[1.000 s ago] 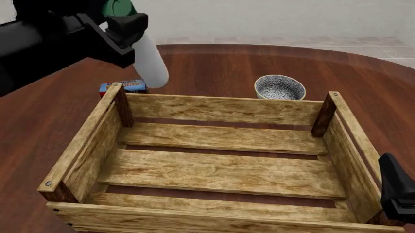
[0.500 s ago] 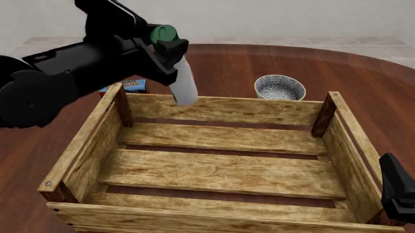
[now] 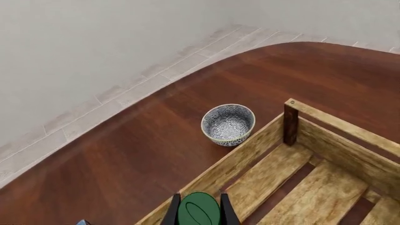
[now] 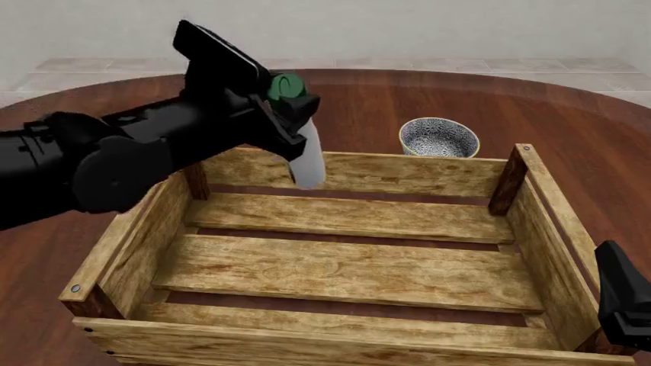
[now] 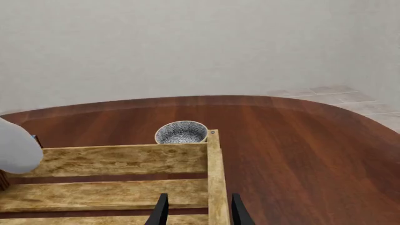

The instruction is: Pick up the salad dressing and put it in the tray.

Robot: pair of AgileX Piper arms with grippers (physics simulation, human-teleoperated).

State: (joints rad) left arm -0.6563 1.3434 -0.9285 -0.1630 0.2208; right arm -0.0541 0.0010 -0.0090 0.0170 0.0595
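The salad dressing (image 4: 308, 160), a slim whitish bottle with a dark green cap (image 4: 287, 85), hangs tilted over the back left part of the tray (image 4: 346, 171), its base level with the far wall's top. My left gripper (image 4: 292, 107) is shut on it just under the cap. In the left wrist view the cap (image 3: 198, 209) sits between the two fingers. The bottle's rounded base (image 5: 16, 150) shows in the right wrist view. The tray is a large wooden slat crate (image 5: 214, 178). My right gripper (image 5: 198, 213) is open above the crate's right wall, near its front corner (image 4: 623, 301).
A small speckled bowl (image 4: 438, 137) stands on the brown table just beyond the crate's far wall, right of the bottle; it also shows as the bowl (image 3: 229, 123) and the bowl (image 5: 181, 132) in the wrist views. The black left arm (image 4: 112, 160) reaches across the crate's back left corner.
The left arm has carried the bottle rightward and down, from behind the crate's back left corner to over its far wall. The right gripper has not moved.
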